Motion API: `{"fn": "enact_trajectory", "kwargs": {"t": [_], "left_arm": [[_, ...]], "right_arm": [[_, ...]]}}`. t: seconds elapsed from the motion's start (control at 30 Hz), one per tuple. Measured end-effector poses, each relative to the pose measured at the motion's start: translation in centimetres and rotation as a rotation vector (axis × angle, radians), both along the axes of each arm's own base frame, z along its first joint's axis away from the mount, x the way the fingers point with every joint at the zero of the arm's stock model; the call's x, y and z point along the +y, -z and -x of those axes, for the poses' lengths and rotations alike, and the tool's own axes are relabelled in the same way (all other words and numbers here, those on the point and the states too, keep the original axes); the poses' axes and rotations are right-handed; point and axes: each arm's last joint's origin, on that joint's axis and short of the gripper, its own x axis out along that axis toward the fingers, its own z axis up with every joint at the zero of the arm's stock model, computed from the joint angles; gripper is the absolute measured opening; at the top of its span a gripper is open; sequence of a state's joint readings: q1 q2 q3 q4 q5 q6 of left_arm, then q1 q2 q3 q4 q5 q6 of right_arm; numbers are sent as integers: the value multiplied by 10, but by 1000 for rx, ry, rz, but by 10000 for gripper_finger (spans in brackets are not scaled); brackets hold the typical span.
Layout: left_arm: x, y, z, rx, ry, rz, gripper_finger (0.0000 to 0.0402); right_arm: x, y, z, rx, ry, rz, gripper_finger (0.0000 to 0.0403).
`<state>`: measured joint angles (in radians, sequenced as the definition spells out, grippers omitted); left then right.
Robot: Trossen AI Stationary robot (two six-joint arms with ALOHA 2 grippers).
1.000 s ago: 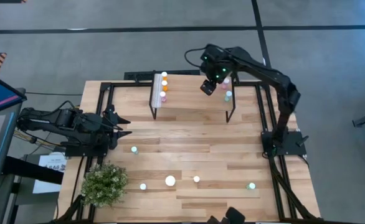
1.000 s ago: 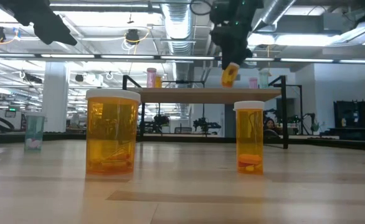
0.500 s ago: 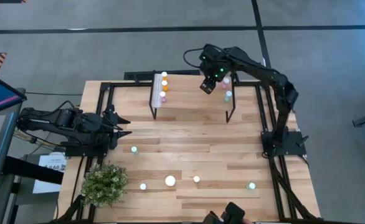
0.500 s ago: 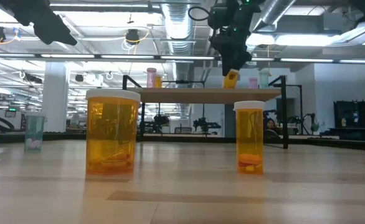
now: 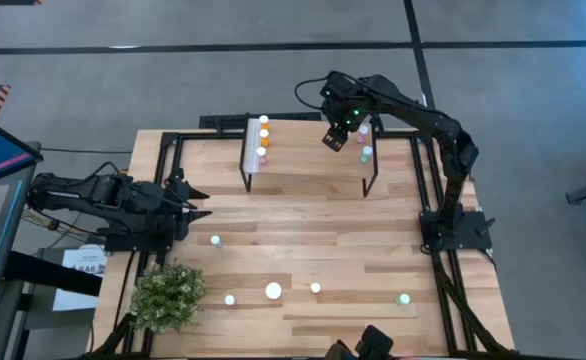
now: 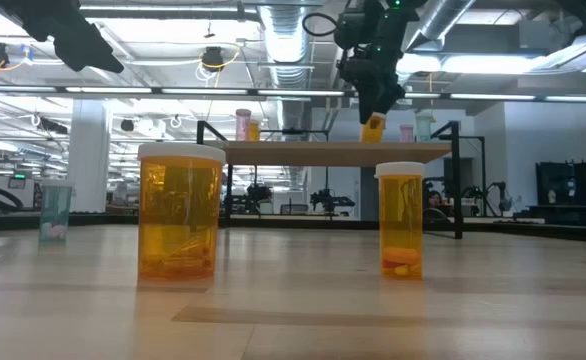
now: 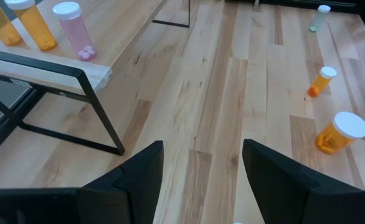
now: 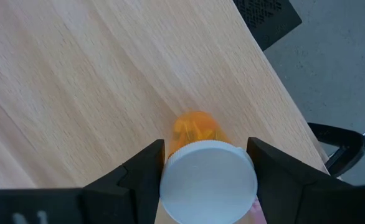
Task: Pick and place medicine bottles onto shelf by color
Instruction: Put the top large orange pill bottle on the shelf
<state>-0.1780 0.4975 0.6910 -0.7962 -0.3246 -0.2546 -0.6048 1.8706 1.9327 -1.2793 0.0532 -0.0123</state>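
My right gripper (image 5: 333, 137) is over the shelf (image 5: 308, 165), shut on a small orange medicine bottle (image 6: 373, 127) with a white cap. The bottle's base is just above the plank top; I cannot tell if it touches. At the shelf's left end stand two orange bottles (image 5: 264, 128) and a pink one (image 5: 263, 155). At its right end stand a pink bottle (image 5: 363, 130) and a pale green one (image 5: 366, 153). More bottles stand on the table near the front (image 5: 273, 290). My left gripper (image 5: 198, 203) waits open at the table's left side, holding nothing. My right gripper pinches the orange bottle by the rim of its white cap (image 8: 208, 182), one finger (image 8: 139, 180) on each side. The fingers come from above, pointing steeply down. The orange body (image 8: 195, 127) hangs below them, nearly upright, over the shelf's plank.
A large orange bottle (image 6: 180, 215) and a smaller one (image 6: 401, 220) stand near the front edge, with green ones (image 5: 404, 298) beside them. A potted plant (image 5: 168, 295) sits at the front left corner. The middle of the shelf top is bare wood.
My right gripper has tipped slightly over the shelf. The orange bottle in it has gone from slanted to nearly upright and sits a little lower, close to the plank.
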Motion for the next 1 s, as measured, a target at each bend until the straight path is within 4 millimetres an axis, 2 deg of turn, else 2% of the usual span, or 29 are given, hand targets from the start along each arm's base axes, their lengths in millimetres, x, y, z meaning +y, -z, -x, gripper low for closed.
{"fn": "enact_trajectory", "kwargs": {"t": [0.27, 0.53, 1.0], "left_arm": [[0, 0, 0, 0, 0, 0, 206], [0, 0, 0, 0, 0, 0, 206], [0, 0, 0, 0, 0, 0, 206]], "right_arm": [[1, 1, 0, 13, -23, 0, 230], [2, 13, 1, 47, -52, -28, 230], [1, 12, -2, 14, -66, -19, 236]]}}
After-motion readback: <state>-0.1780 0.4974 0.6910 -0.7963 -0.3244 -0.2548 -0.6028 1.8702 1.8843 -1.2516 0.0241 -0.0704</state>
